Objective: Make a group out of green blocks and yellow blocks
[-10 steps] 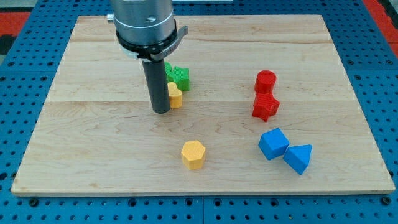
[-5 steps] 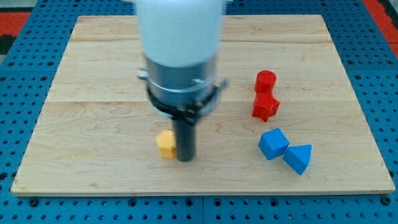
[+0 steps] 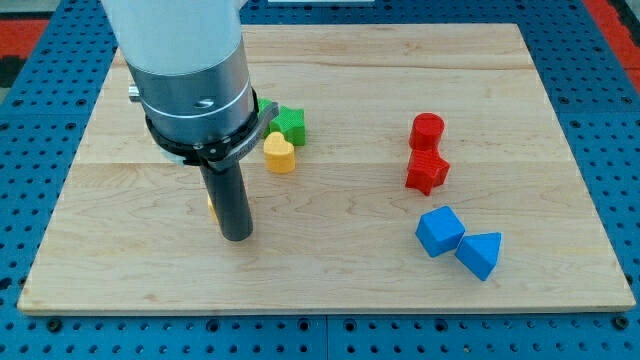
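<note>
My tip [image 3: 236, 237] rests on the wooden board [image 3: 330, 290] in its lower left part. A yellow block shows only as a sliver [image 3: 211, 208] at the rod's left edge; the rod hides the rest, and its shape cannot be made out. A yellow rounded block [image 3: 279, 154] lies up and to the right of the tip. A green star-shaped block [image 3: 290, 124] touches its upper right side. A second green block [image 3: 263, 105] peeks out from behind the arm's body, next to the green star.
A red cylinder [image 3: 427, 130] and a red star-shaped block [image 3: 427, 172] stand together at the right. A blue cube [image 3: 439, 231] and a blue triangular block [image 3: 480, 254] lie below them. The arm's wide body [image 3: 190, 80] hides the board's upper left.
My tip went from beside the green and yellow pair down to the loose yellow block, then pushed it left. That block was in plain sight and is now almost hidden behind the rod.
</note>
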Action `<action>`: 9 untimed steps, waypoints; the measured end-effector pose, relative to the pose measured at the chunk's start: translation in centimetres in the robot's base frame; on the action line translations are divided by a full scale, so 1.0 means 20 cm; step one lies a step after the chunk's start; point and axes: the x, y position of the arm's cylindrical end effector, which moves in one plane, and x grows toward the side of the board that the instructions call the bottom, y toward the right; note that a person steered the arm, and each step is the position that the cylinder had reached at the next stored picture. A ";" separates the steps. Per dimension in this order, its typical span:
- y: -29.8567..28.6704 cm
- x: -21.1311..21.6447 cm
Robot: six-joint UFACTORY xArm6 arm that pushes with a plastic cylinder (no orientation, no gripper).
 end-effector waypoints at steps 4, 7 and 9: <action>-0.12 0.04; -0.13 -0.30; -0.23 -0.36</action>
